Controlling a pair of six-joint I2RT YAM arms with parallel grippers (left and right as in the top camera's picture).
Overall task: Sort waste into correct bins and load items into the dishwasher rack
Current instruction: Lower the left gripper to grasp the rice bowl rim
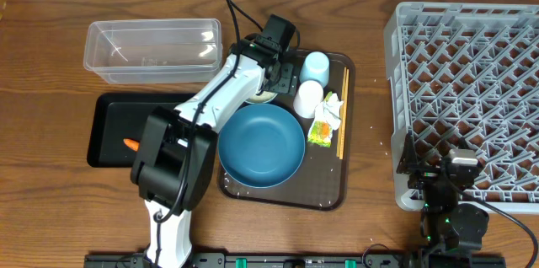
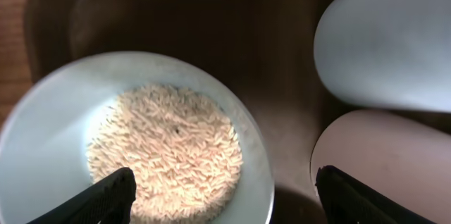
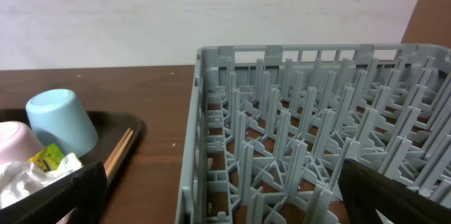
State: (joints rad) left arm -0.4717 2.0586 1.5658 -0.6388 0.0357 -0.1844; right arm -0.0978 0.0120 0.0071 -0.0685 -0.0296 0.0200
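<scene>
**A:** Which step is in hand?

**B:** Rice disposal, as I read it. The pale-blue bowl [image 2: 42, 132] sits just behind the blue plate [image 1: 261, 146], holding the rice [image 2: 165, 153]. The left gripper [image 2: 225, 192] hovers above it, spread wide and gripping nothing.

**A:** Next move?

**B:** Probably descend, pinch the rim, and carry it level to the black tray [image 1: 109, 125] left of the plate.

**A:** Orientation?

**B:** Upright, mouth up. It is round, so it has no long axis. The right gripper [image 3: 232, 189], spread and empty, rests by the rack [image 1: 472, 91], well right of the plate.

A dark-brown serving tray [image 1: 327, 182] sits on the wooden table [image 1: 42, 91].
</scene>
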